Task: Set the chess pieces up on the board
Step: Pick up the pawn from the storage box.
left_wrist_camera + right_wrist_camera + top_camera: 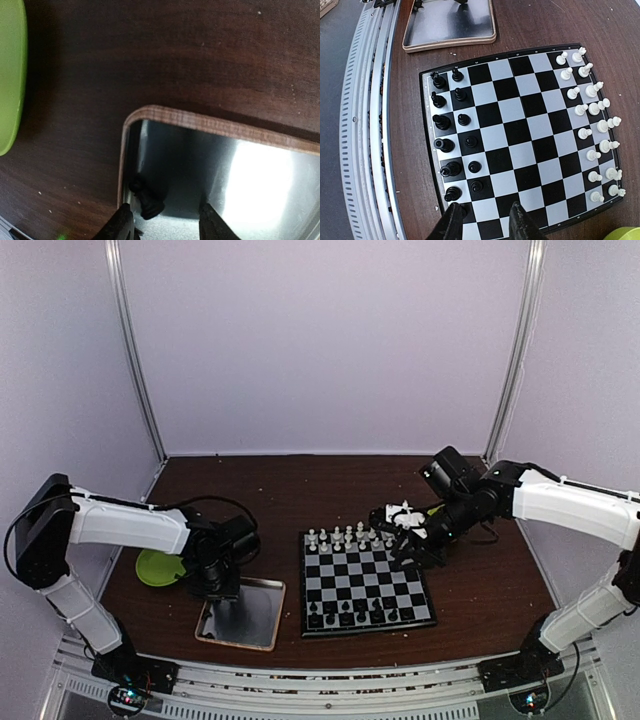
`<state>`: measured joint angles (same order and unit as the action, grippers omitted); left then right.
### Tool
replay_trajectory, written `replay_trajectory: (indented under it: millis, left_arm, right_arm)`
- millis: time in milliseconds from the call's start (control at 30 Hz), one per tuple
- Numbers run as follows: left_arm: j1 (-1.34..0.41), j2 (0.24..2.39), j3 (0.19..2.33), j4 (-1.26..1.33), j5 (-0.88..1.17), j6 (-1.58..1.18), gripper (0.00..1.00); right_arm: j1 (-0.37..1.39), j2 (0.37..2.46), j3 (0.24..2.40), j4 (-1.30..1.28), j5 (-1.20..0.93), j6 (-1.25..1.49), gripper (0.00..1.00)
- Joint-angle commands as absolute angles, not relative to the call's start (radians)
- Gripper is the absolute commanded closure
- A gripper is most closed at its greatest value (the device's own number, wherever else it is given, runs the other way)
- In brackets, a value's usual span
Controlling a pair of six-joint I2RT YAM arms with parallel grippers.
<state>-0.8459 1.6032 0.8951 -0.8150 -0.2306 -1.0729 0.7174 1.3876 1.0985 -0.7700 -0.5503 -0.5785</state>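
Note:
The board [365,580] lies mid-table, with white chess pieces [345,537] in its two far rows and black ones [350,612] in its near rows. My left gripper [165,226] is open and low inside the metal tray [165,117]. One black piece [146,199] lies on its side in the tray's corner, between the fingers and close to the left finger [120,225], apart from both. My right gripper [485,222] hangs open over the board [520,125] near the black pieces [447,130], with only squares between its fingers. White pieces [592,110] line the opposite side.
A green plate [158,567] sits left of the tray [250,625], behind my left gripper [215,588]. My right gripper [410,552] is by the board's far right corner. The tray has a raised wood-coloured rim [450,44]. Aluminium rails run along the near table edge.

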Motion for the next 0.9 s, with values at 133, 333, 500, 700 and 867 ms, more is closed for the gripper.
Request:
replay_trajectory:
  millis: [133,333,500,700,867]
  left_arm:
    - [-0.838,1.656,0.902,-0.774,-0.211,-1.034,0.54]
    - [-0.812,1.652,0.885,-0.766,-0.226,-1.063,0.54]
    - [-0.792,1.642,0.891,-0.688,-0.222,-1.045,0.54]
    - [-0.792,1.687,0.978,-0.739,-0.254,-0.947,0.58]
    - [-0.792,1.716,1.021,-0.801,-0.316,-0.866,0.58]
  right_arm:
    - [0.713,1.406,1.094,-0.778,-0.560,-0.590,0.68]
    - [0.713,1.408,1.095,-0.780,-0.561,-0.591,0.68]
    - [0.713,1.413,1.095,-0.782,-0.561,-0.592,0.68]
    - [0.713,1.410,1.095,-0.784,-0.558,-0.597,0.68]
    - [0.713,1.411,1.095,-0.786,-0.555,-0.602,0.68]
